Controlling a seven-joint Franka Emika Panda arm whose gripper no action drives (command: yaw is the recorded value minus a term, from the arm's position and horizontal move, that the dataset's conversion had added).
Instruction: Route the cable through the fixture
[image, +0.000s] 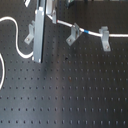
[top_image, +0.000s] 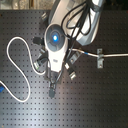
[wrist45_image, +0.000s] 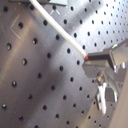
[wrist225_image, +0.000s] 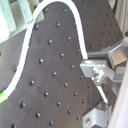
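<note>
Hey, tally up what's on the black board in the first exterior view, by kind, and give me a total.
White cable: 1
Metal fixture clips: 3
Robot arm: 1
Total: 5

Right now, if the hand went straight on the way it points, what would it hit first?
Probably the perforated black board: the hand points straight down, with nothing visible beneath it. Depth is unclear; the cable lies beside it.

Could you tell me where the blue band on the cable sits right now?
In the first exterior view, the blue band lies on the cable between two fixture clips, toward the first exterior view's upper right.
</note>
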